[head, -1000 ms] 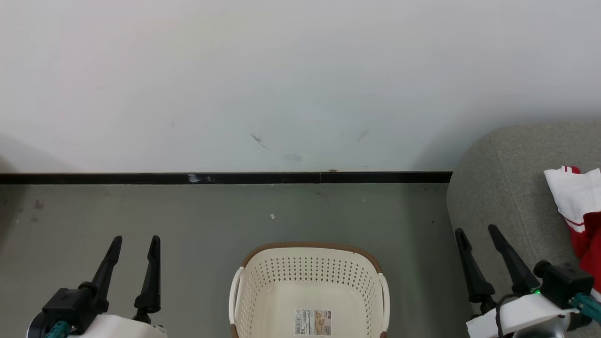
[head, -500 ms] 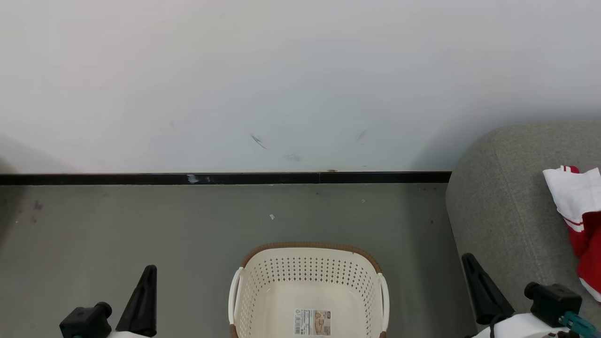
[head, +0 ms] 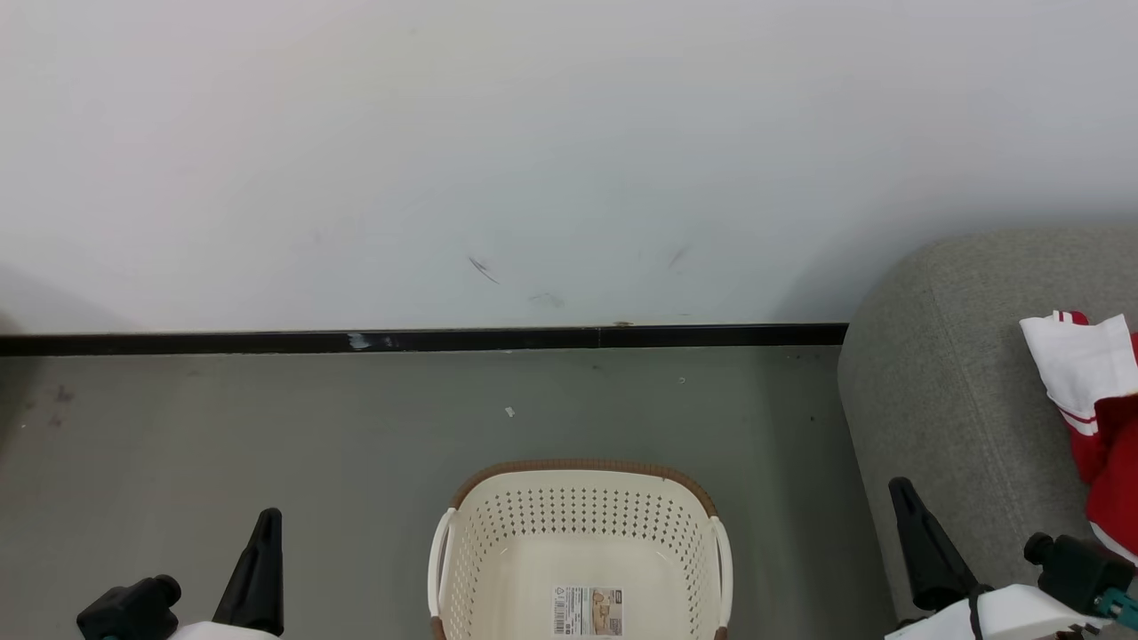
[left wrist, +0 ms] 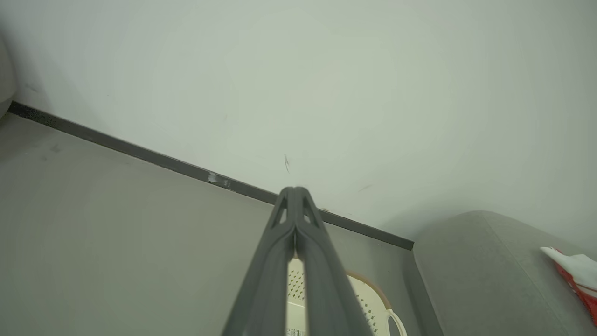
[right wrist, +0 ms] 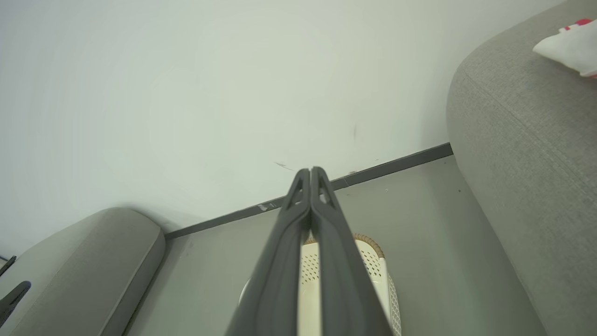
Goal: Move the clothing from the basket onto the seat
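Cream plastic with perforated walls and a brown woven-look rim: the basket (head: 582,471) stands on the grey floor (head: 267,427) between the two pincers, with nothing in it but the label sticker (head: 588,610) on its bottom. Noted of the left pincer (left wrist: 294,190): its fingers are pressed together tip to tip with nothing between them. It points toward the white wall (head: 533,133), and the basket is low and just to its right. Noted of the right pincer (right wrist: 310,170): it is likewise pressed together and empty, with the basket just to its left and the seat (head: 951,373) close on its right. The clothing (head: 1080,369), red with a white panel and striped trim, lies crumpled on the seat. That puts it ahead and to the right of the right pincer, apart from its fingers, and well across from the left pincer. Judgement: with the basket bare and the garment on the upholstery, nothing looks to have been moved as far as the views reach. The fabric runs off the head view's edge, so its full lie cannot be told. Both pincers sit low, clear of basket and seat. This reads as a parked posture, closed because there is nothing to carry and held off so the fingers neither snag the cloth nor knock the light basket.
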Robot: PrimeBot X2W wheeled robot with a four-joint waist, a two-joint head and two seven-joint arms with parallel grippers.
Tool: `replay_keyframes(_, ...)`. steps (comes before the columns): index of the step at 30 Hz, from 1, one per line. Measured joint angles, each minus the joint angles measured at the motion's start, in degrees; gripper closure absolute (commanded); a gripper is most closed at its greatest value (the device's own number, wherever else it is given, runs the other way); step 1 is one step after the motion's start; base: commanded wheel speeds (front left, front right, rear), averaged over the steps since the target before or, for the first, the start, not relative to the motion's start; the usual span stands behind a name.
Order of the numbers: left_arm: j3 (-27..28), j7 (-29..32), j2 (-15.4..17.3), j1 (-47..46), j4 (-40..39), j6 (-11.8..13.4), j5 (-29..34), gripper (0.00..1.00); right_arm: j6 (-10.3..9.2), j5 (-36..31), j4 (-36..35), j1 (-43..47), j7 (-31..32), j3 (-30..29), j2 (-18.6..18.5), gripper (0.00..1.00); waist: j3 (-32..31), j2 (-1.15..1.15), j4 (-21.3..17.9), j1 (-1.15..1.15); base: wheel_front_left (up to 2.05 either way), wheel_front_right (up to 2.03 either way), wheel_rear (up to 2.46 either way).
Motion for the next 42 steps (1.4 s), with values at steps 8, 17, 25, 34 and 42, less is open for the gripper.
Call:
replay_keyframes(8,0.9,1.9,-0.5,-0.4,0.4,-0.5,-5.3,1.0,0.0,6.6,0.9,-0.1,1.7,-0.4,-0.1,1.0,-0.3,0.0,-0.4,0.3,0.0,0.0,0.0)
replay_keyframes(17,1.9,3.7,-0.9,-1.0,0.8,-1.0,-11.3,1.0,0.0,14.2,1.6,-0.4,3.4,-0.8,-0.4,1.0,-0.5,0.0,-0.8,0.41,0.0,0.0,0.0)
replay_keyframes(25,2.6,5.1,-1.0,-1.2,1.1,-1.0,-16.0,1.0,0.0,20.2,2.7,-1.2,4.7,-1.3,-0.9,1.0,-0.6,0.0,-1.1,0.36,0.0,0.0,0.0)
replay_keyframes(34,3.5,7.0,-1.3,-2.2,1.4,-1.5,-22.2,1.0,0.0,27.8,3.6,-2.7,6.1,-1.7,-1.3,1.0,-0.5,0.0,-1.4,0.14,0.0,0.0,0.0)
replay_keyframes(42,4.4,8.6,-1.5,-2.3,1.7,-2.0,-27.7,1.0,0.0,34.6,4.8,-3.3,7.4,-1.9,-1.6,1.0,-0.3,0.0,-1.7,-0.01,0.0,0.0,0.0)
